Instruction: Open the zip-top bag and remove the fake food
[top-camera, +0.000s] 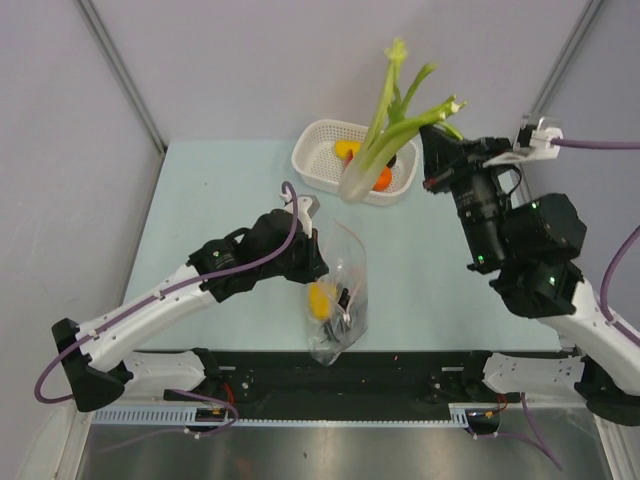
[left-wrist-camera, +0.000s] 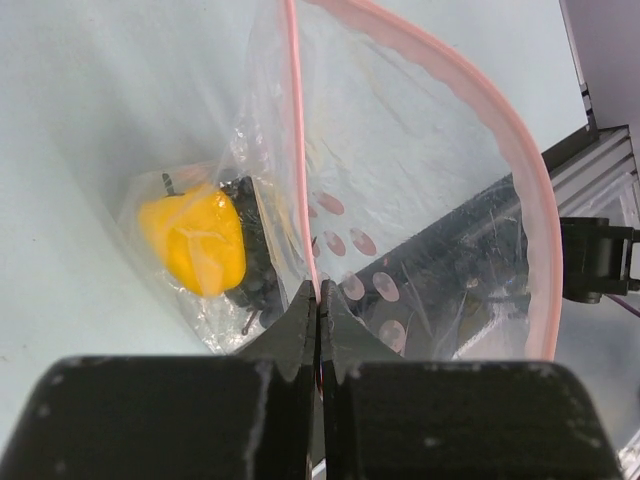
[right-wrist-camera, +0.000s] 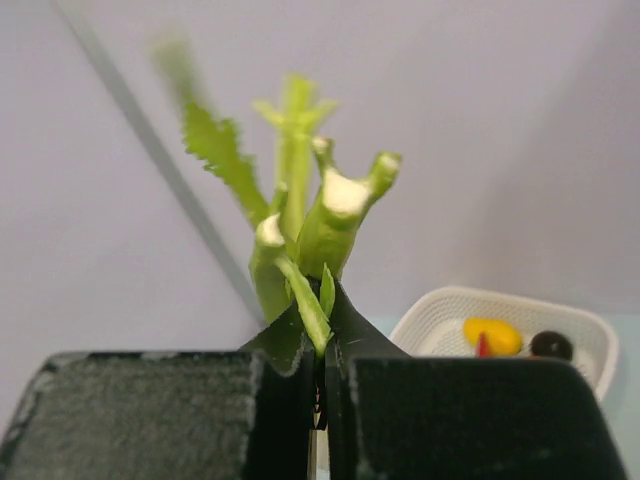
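Observation:
The clear zip-top bag (top-camera: 345, 300) stands near the table's front edge with its mouth open. My left gripper (top-camera: 316, 264) is shut on the bag's pink zip strip (left-wrist-camera: 300, 150) at the rim, seen up close between the left gripper's (left-wrist-camera: 318, 300) jaws. Inside the bag lie a yellow piece of fake food (left-wrist-camera: 195, 240) and a dark piece (left-wrist-camera: 256, 272). My right gripper (top-camera: 436, 126) is raised over the back right, shut on the leafy end of the long green-white stalk (top-camera: 385, 130). The stalk (right-wrist-camera: 300, 225) sticks out past the right gripper (right-wrist-camera: 320, 338).
A white perforated basket (top-camera: 318, 140) stands at the back centre, beneath the hanging stalk, holding an orange piece (top-camera: 383, 180) and a yellow piece (top-camera: 346, 149). The right wrist view shows the basket (right-wrist-camera: 440, 315) with yellow, red and dark pieces inside. Grey walls enclose the table.

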